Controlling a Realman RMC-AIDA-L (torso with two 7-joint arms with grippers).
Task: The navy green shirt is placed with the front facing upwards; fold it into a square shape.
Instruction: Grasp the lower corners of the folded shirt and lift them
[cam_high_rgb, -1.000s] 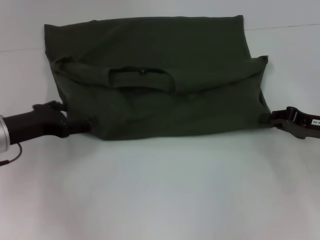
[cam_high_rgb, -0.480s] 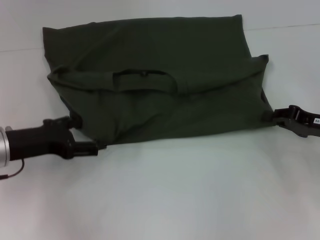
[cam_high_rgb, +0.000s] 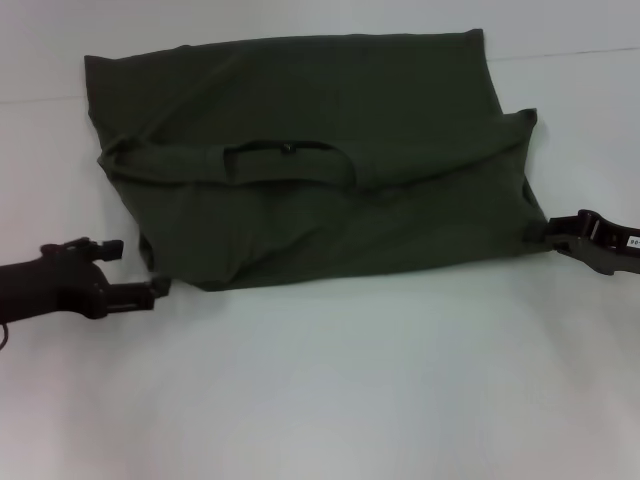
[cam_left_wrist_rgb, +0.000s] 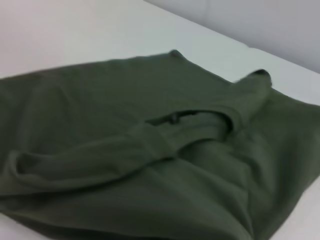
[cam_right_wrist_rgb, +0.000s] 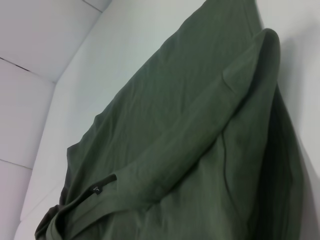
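**On the desk, far half: one shirt, part-folded**

Across the far half of the white desk (cam_high_rgb: 320, 400): the navy green shirt (cam_high_rgb: 310, 170), lying flat as a wide, roughly rectangular bundle; plain green side up, no lettering showing; the neckband (cam_high_rgb: 288, 155) and a small dark label sit on a raised fold running across the middle; near hem uneven, slanting toward the desk's left edge.

Left tool (cam_high_rgb: 135, 270): low over the desk by the shirt's near-left corner, just clear of the cloth; fingers spread, nothing between them.

Right tool (cam_high_rgb: 545, 232): at the shirt's near-right corner, tips at the fabric edge, pinching the cloth.

Handling, as judged: soft, limp cotton; light; not fragile, not slippery; layers likely to slide over one another and sag if lifted by one point; best carried by two corners at once so the fold line stays straight; take hold at the doubled near corners or along a side edge, gathering every layer; avoid the ridge at the neckband, which would drag only the top layer.

Progress, as judged: one lengthwise fold made; shape wider than deep, so a side-to-side fold seems needed for a square.
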